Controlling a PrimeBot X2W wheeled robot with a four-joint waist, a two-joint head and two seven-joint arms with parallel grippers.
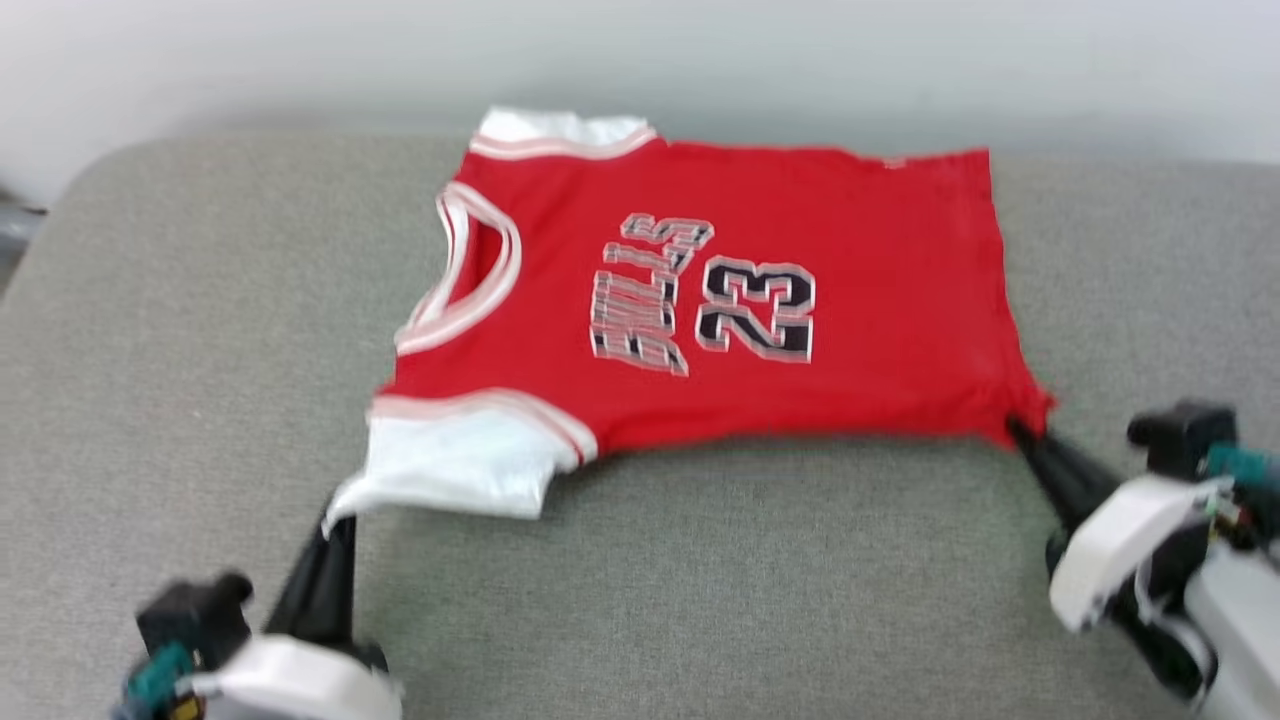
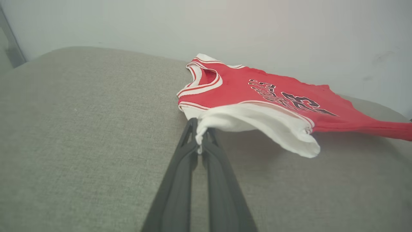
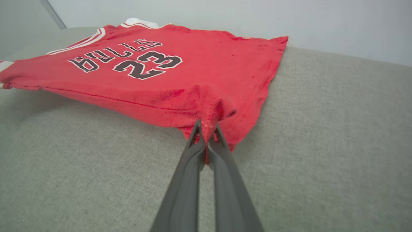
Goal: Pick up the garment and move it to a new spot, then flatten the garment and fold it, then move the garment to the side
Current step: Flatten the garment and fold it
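The garment point(image 1: 860, 300) is a red jersey T-shirt with white sleeves and black lettering, spread chest-up across the grey cushion, collar to the left. My left gripper point(image 1: 335, 520) is shut on the edge of the near white sleeve point(image 2: 257, 124), pinched between its dark fingers point(image 2: 180, 174). My right gripper point(image 1: 1020, 430) is shut on the near hem corner of the garment point(image 3: 193, 74), where the red cloth bunches between the fingers point(image 3: 190, 174). The near edge of the shirt is lifted slightly off the cushion and stretched between both grippers.
The grey fabric cushion point(image 1: 700, 580) extends to the left and toward me. A pale wall point(image 1: 900, 60) rises right behind the shirt's far edge. The cushion's rounded corner point(image 1: 90, 180) lies at far left.
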